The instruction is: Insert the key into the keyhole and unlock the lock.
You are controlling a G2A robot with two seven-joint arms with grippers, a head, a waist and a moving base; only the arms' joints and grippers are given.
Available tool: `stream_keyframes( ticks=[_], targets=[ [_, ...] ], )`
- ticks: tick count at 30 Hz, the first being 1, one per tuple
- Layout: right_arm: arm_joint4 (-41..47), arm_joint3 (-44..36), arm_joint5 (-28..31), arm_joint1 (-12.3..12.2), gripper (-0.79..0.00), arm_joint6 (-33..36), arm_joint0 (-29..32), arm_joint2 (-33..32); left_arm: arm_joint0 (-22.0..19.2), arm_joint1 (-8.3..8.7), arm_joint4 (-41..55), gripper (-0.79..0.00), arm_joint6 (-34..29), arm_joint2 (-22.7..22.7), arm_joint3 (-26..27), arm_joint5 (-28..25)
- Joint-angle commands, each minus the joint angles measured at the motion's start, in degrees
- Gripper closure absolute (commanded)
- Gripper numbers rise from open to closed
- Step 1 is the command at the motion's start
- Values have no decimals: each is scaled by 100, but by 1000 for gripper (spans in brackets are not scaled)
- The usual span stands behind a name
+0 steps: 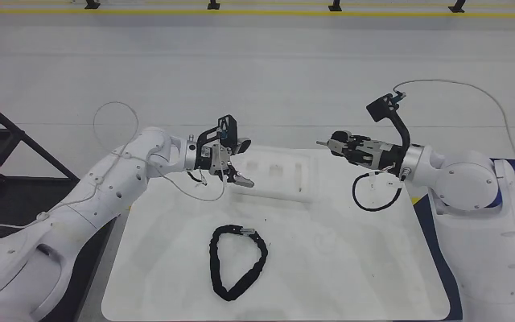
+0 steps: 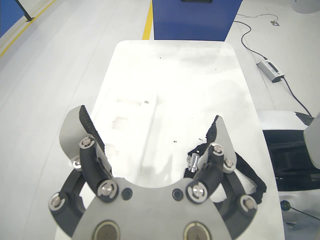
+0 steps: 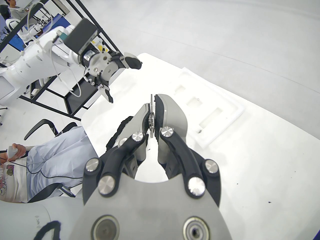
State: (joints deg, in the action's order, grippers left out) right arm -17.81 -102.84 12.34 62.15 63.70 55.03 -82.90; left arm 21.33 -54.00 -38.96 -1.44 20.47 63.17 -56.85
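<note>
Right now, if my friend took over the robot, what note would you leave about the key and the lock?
The left tool is open and empty, up in the air by the end of the white tray.
The right tool is shut on the key, held above the table.
The chain lock lies in a loop on the table, nearer the robot, with nothing touching it.
Done: the key is gripped.
Left: bring the key to the keyhole, push it in and turn it. The left tool could probably steady the lock first.

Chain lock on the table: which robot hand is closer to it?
Left. The left hand hangs open just beyond the chain lock; the right hand, holding the key, is farther off to the side.
</note>
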Motion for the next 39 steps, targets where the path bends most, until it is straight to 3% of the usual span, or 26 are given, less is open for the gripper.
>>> stream_keyframes(
  ticks=[1, 9, 18, 24, 28, 31, 39],
  targets=[
    [0, 0, 0, 0, 0, 0, 0, 0, 147, -39, -108, -785, 142, 0, -100, -74],
    [0, 0, 0, 0, 0, 0, 0, 0, 516, -144, -556, -785, 601, -74, -338, -115],
    [0, 0, 0, 0, 0, 0, 0, 0, 652, -191, -1133, -785, 897, -524, -560, -115],
    [0, 0, 0, 0, 0, 0, 0, 0, 548, -258, -1528, -785, 1045, -1073, -640, -115],
    [0, 0, 0, 0, 0, 0, 0, 0, 605, -316, -1893, -785, 995, -1073, -677, -115],
    [0, 0, 0, 0, 0, 0, 0, 0, 342, -364, -2174, -785, 1242, -1021, -861, -115],
    [0, 0, 0, 0, 0, 0, 0, 0, 342, -364, -2174, -785, 1242, -1021, -861, -115]
  ],
)
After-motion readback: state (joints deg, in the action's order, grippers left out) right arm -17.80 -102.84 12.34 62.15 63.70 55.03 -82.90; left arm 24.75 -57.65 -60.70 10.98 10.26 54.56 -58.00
